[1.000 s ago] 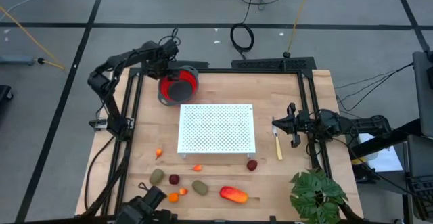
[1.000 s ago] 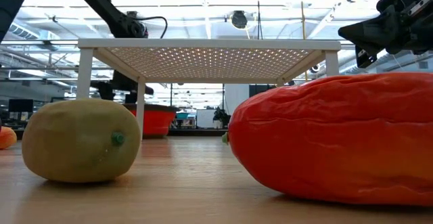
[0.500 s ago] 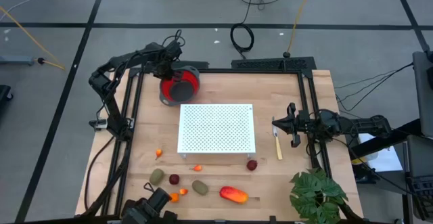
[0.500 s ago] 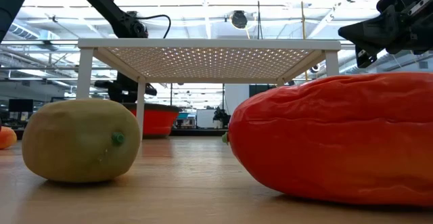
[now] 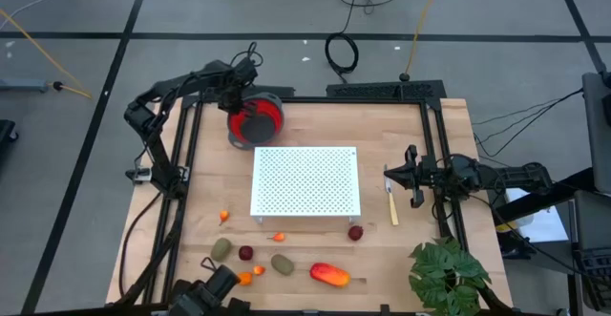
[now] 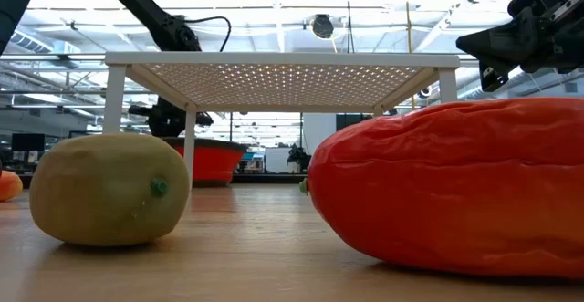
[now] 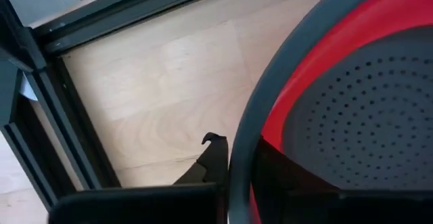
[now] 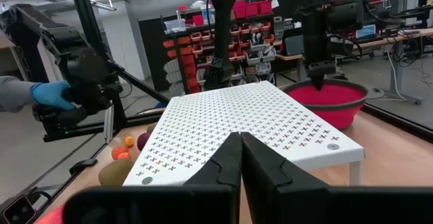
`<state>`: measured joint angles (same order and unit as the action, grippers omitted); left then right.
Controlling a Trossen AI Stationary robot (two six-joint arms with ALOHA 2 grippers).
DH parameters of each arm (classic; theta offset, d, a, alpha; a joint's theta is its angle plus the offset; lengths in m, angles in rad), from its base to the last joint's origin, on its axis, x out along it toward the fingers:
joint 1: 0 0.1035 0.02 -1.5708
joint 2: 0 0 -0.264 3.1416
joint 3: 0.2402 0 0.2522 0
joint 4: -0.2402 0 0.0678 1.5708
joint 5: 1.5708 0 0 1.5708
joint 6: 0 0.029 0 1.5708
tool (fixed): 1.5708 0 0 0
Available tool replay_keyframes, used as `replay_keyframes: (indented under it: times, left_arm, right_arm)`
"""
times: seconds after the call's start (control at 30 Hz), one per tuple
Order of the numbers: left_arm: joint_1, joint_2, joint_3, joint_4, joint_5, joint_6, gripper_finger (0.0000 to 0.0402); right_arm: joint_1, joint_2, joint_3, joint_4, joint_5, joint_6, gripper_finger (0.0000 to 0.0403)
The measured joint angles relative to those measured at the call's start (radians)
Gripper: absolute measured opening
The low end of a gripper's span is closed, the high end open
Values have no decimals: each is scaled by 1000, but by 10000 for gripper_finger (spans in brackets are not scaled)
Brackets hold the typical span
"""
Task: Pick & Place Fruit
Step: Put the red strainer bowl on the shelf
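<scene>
Along the desk's [image 5: 401, 135] near edge lay the fruit — the red-orange mango-like piece [image 5: 329, 275], two olive ovals [image 5: 282, 263] [image 5: 221, 248], a dark red ball [image 5: 246, 253] and small orange bits [image 5: 258, 271] — none of it held, so the picking seemed yet to begin. Another red ball [image 5: 355, 232] sat by the near corner of the white perforated rack [image 5: 305, 180] at mid-desk. The right end effector [image 5: 414, 178] hung at the right edge beside the yellow-handled knife [image 5: 391, 206], fingers pressed together on nothing, apparently waiting. At the far left corner, the left end effector [image 5: 244, 104] pinched the rim of the red colander [image 5: 254, 120], probably to reposition it as the fruit's container. Only the left wrist view showed the rim between the fingers [image 7: 215, 158]; the low view hid most of the fruit behind two pieces.
</scene>
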<state>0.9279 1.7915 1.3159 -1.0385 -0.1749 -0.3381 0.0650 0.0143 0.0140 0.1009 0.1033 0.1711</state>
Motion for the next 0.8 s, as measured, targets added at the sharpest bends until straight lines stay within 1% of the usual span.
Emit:
replay_keyframes:
  times: [0.07,0.23,0.43,0.67,0.8]
  left_arm:
    - [0,-22,0,-2,0,0,13]
    - [2,-110,0,1,-25,-22,14]
    - [3,-256,0,-1,-30,-59,6]
    - [3,-440,0,-3,-12,-125,5]
    - [3,-536,0,2,32,-162,5]
  right_arm:
    - [0,0,0,0,0,0,0]
    - [0,0,0,0,0,0,0]
    - [0,0,0,0,0,0,0]
    - [0,0,0,0,0,0,0]
    - [0,0,0,0,0,0,0]
